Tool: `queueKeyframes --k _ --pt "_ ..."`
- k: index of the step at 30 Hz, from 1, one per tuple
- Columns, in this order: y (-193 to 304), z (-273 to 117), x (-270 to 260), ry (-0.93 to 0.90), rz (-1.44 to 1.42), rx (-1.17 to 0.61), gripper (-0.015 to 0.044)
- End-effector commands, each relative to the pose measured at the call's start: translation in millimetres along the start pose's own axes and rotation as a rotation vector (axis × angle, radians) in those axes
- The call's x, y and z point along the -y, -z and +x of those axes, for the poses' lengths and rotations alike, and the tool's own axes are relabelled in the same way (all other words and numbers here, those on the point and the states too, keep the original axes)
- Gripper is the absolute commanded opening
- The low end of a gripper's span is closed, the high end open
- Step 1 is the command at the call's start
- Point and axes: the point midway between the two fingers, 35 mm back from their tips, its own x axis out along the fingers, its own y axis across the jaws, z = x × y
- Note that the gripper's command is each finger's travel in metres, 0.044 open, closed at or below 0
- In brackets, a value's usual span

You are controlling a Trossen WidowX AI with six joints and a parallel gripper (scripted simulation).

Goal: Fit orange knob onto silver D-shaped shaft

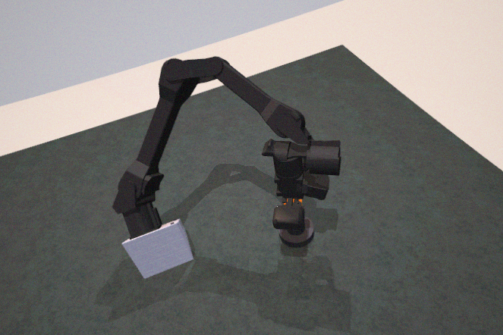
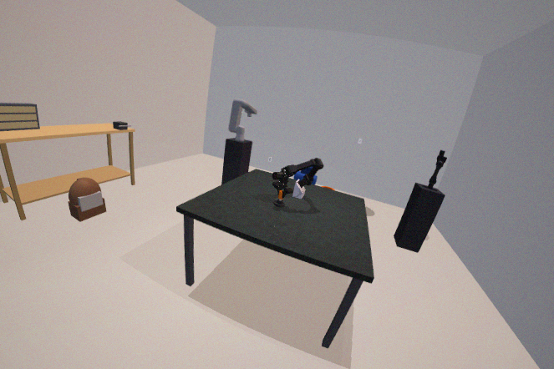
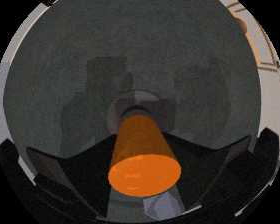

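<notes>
The orange knob is a tapered piece, upright between the fingers; only slivers of it show in the top view. My gripper is shut on the knob, with one finger on either side. The dark round pedestal stands on the table directly under the knob. The silver shaft and the knob's hole are hidden. Whether the knob's flat side lines up, and whether a small gap is left above the pedestal, I cannot tell.
The dark green table bears the arm's base, with a pale box-shaped block at it, left of the pedestal in the top view. A wooden workbench and two other arms on black stands are away from the table.
</notes>
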Motion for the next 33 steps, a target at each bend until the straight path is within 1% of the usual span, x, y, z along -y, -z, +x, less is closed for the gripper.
queueKeyframes --k 1,6,12,33 --pt "1.1 -2.8 0.5 -0.001 -0.002 0.0 0.0" --pt "0.3 -4.5 0.0 -0.001 -0.028 0.0 0.0" --pt "-0.8 -2.4 0.7 -0.001 -0.212 0.0 0.0" --pt "0.1 -1.9 -0.3 -0.001 -0.212 0.0 0.0"
